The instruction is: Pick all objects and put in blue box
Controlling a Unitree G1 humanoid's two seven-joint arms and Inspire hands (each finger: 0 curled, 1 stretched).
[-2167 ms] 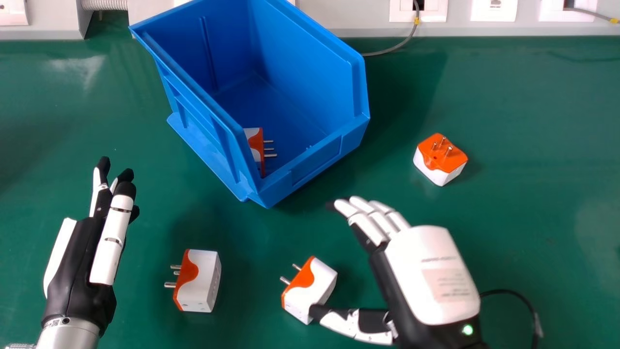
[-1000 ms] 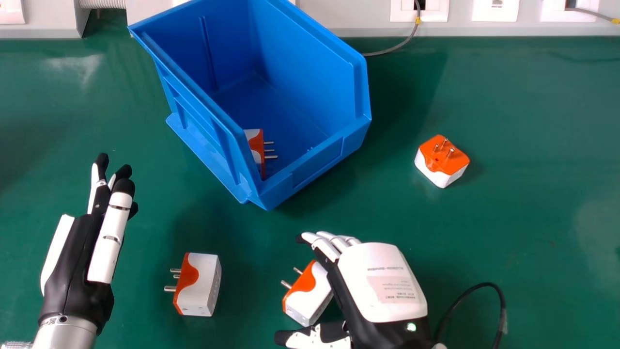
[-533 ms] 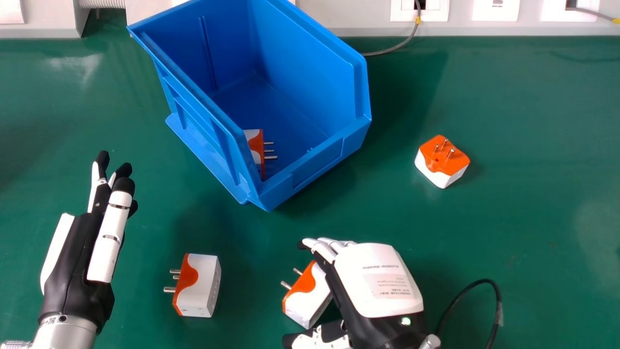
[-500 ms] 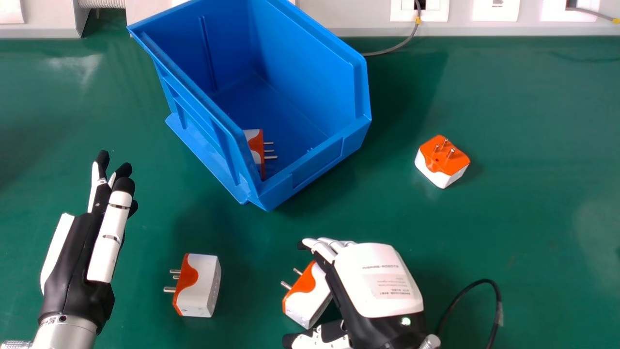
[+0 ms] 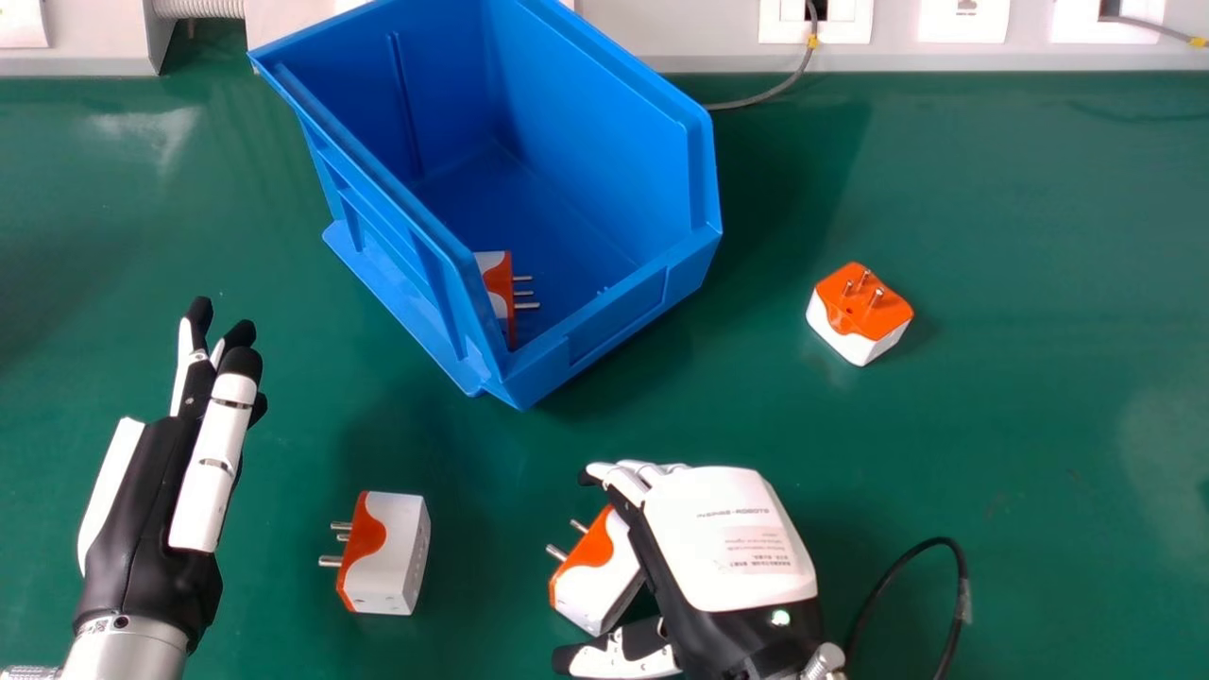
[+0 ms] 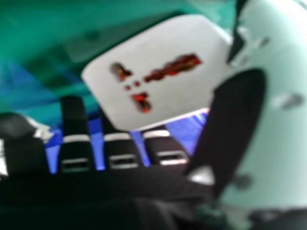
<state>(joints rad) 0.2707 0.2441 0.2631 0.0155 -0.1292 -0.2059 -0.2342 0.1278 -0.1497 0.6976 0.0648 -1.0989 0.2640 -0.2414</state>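
Nearly closed, the right hand (image 5: 732, 540) arched over a white-and-orange adapter (image 5: 595, 587) on the counter (image 5: 1039, 397), whose far edge had the blue box (image 5: 614, 316) near it; the left hand (image 5: 151, 515) was open.

A glossy dark green worktop (image 5: 1039, 453) carries an open blue plastic box (image 5: 619, 316) and a thin grey cable (image 5: 760, 98) by its far edge. Right of the box, a white-and-orange plug adapter (image 5: 858, 316) sits pins up; towards the near edge, a second adapter (image 5: 397, 557) and third adapter (image 5: 597, 584) lie sideways.
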